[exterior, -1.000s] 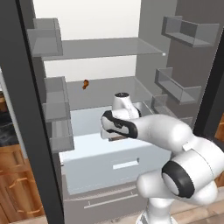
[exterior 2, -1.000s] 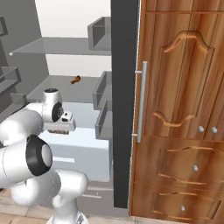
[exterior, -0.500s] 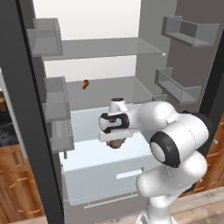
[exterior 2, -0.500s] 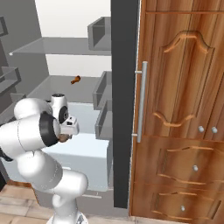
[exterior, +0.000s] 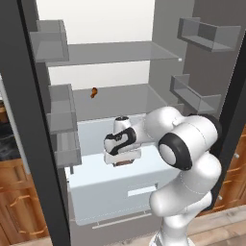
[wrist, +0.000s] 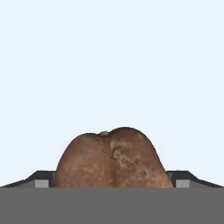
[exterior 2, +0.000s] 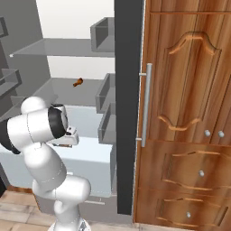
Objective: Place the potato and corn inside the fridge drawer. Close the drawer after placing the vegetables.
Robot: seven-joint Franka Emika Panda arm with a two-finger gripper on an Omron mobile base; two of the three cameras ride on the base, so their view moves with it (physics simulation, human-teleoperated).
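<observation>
My gripper (exterior: pixel 123 160) hangs over the open fridge drawer (exterior: pixel 110 198), fingers pointing down, shut on the potato (exterior: pixel 124 163). The brown, dull-skinned potato (wrist: pixel 111 159) sits between the two dark fingertips (wrist: pixel 43 180) in the hand view, with the pale drawer floor behind it. From the right base view the gripper (exterior 2: pixel 63 142) is partly hidden behind my own arm, above the drawer (exterior 2: pixel 92 159). The drawer is pulled out and its slot handle (exterior: pixel 141 191) faces me. The corn is out of view.
A small orange-brown object (exterior: pixel 93 92) stands on the glass shelf (exterior: pixel 125 98) above the drawer. Grey door bins (exterior: pixel 61 115) line the left door, and more bins (exterior: pixel 194 98) hang at the right. A wooden cabinet (exterior 2: pixel 189 117) flanks the fridge.
The gripper has sunk a little lower over the drawer with the potato still in it. The arm's upper links have folded in closer to the fridge.
</observation>
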